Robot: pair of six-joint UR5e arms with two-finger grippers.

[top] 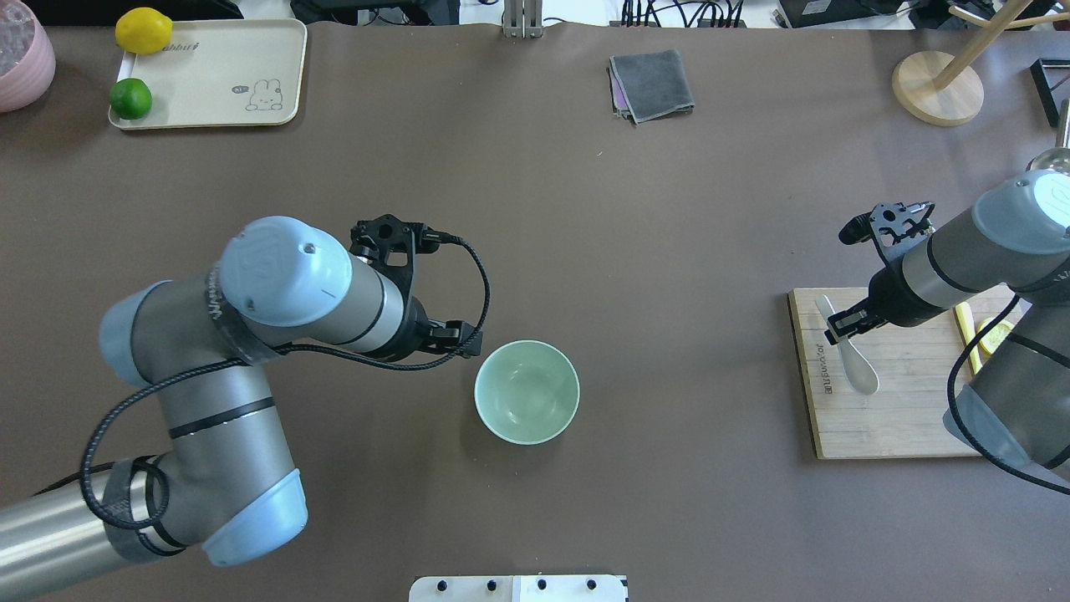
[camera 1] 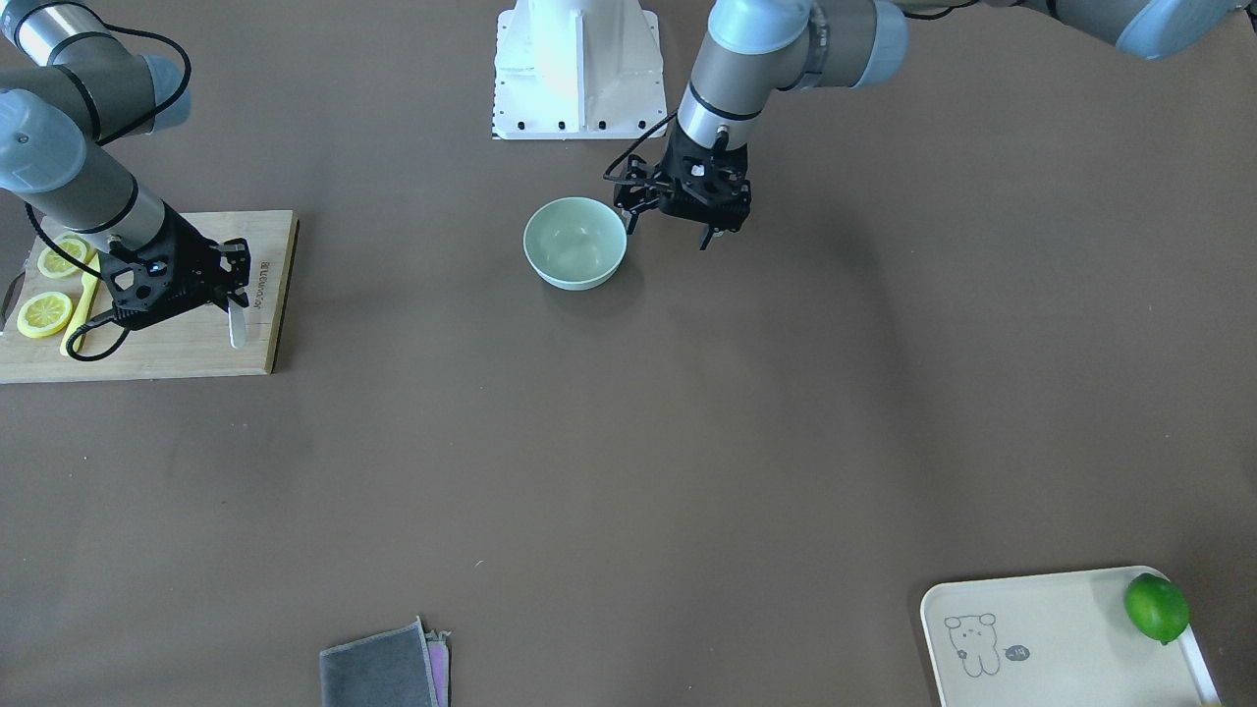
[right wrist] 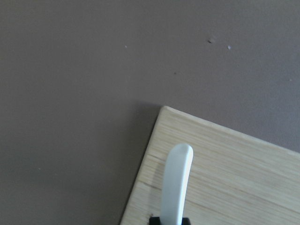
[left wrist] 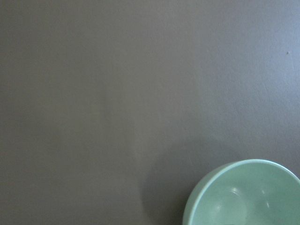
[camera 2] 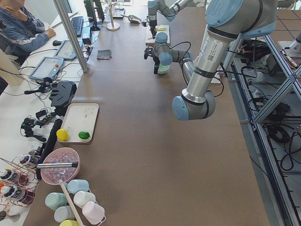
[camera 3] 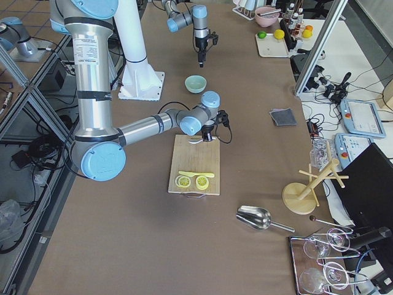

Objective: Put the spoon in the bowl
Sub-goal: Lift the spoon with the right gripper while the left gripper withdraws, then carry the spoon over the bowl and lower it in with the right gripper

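Fingers of our right gripper (top: 840, 324) are pinched on the short handle of the spoon (top: 861, 376). It is glossy white with an oval scoop and lies on the wooden cutting board (top: 886, 418), well off at 3 o'clock from the pale mint bowl (top: 527, 393) seen from overhead. Our left gripper (camera 1: 670, 234) hangs spread and empty just beside the bowl at 9 o'clock.

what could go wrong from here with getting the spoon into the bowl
The right gripper meets the glossy spoon along its handle, so it might slip or pivot when lifted off the cutting board. The left gripper hangs open right beside the bowl, so the arriving arm could clip it or knock the bowl.
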